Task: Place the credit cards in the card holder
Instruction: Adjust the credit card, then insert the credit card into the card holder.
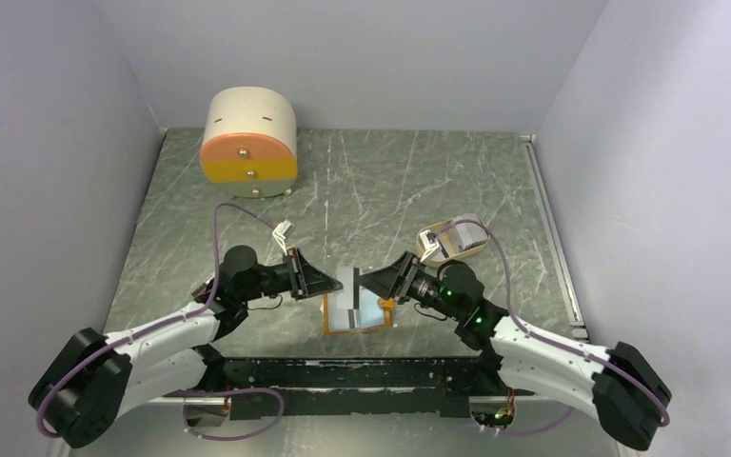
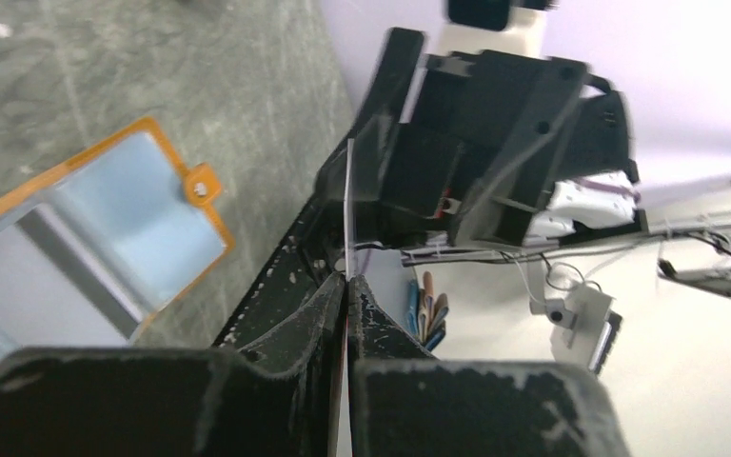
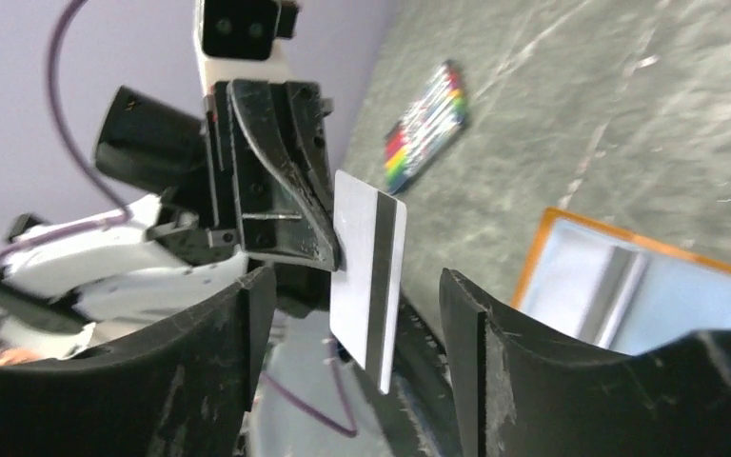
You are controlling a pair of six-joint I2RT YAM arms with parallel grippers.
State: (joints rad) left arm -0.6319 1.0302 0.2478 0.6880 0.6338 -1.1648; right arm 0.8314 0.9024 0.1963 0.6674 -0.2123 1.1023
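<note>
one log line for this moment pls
left gripper: shut on card | right gripper: open, fingers either side of card | holder: open on table, card not in yet

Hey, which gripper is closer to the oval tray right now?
Right. The right gripper sits just near-left of the oval tray, jaws open. The left gripper, shut on a credit card, is farther left.
</note>
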